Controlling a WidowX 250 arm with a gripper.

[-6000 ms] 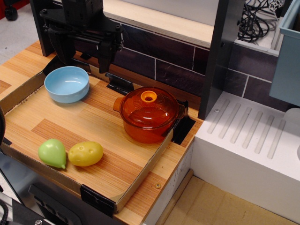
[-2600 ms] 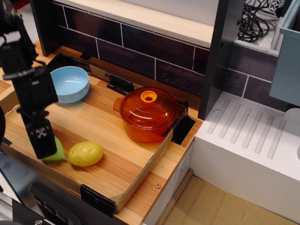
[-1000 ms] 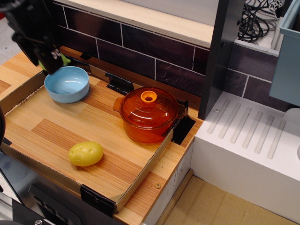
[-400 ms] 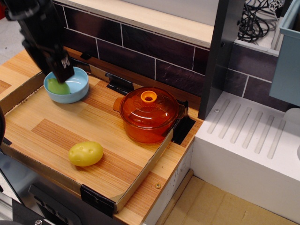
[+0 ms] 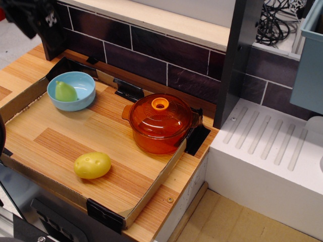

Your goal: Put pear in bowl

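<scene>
The light-green pear (image 5: pixel 65 92) lies inside the light-blue bowl (image 5: pixel 84 82) at the back left of the wooden tray, its tip pointing up. My gripper (image 5: pixel 35 17) is a dark blurred shape at the top left corner, well above and behind the bowl. It holds nothing that I can see, and its jaws are too blurred and cut off by the frame edge to read.
An orange translucent lidded pot (image 5: pixel 160 122) stands at the tray's middle right. A yellow dimpled potato toy (image 5: pixel 92 165) lies near the front edge. The tray has low cardboard walls (image 5: pixel 151 189). A dark tiled wall (image 5: pixel 151 53) runs behind; a white ribbed drainer (image 5: pixel 267 146) is at the right.
The gripper carried the pear from the tray's front left to the bowl, let go of it there, and has risen to the top left corner. The pear now rests in the bowl.
</scene>
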